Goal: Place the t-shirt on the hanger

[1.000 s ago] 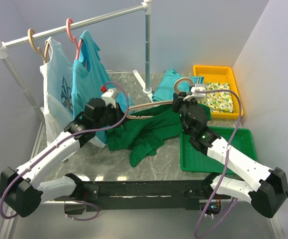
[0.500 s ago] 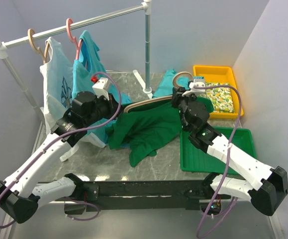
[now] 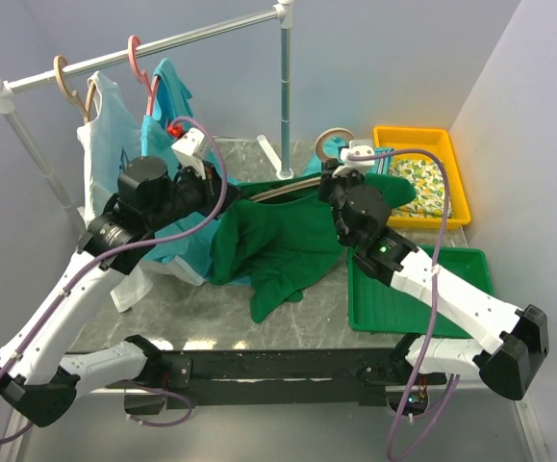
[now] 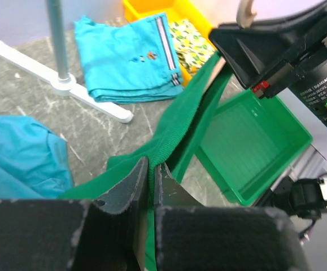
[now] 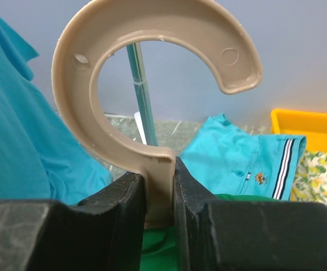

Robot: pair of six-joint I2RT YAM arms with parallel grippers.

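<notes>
The dark green t-shirt (image 3: 278, 241) hangs in mid-air between my two grippers, its lower part trailing on the table. My left gripper (image 3: 222, 192) is shut on the shirt's ribbed edge (image 4: 174, 121), seen in the left wrist view between the jaws (image 4: 151, 169). My right gripper (image 3: 336, 183) is shut on the neck of the beige hanger (image 5: 157, 186), whose round hook (image 3: 334, 141) stands up above it. One hanger shoulder (image 3: 273, 191) shows as a beige curve at the shirt's top edge. The rest of the hanger is hidden by the cloth.
A clothes rail (image 3: 153, 46) on a metal post (image 3: 285, 106) carries a white printed shirt (image 3: 105, 144) on a beige hanger and a turquoise shirt (image 3: 167, 115) on a pink hanger (image 3: 141, 60). A green tray (image 3: 422, 298), a yellow tray (image 3: 422, 173) and folded turquoise clothing (image 4: 126, 56) lie at the right.
Both grippers have risen and moved back and left, lifting the hanger and the shirt's top edge. The shirt now hangs higher between them.
</notes>
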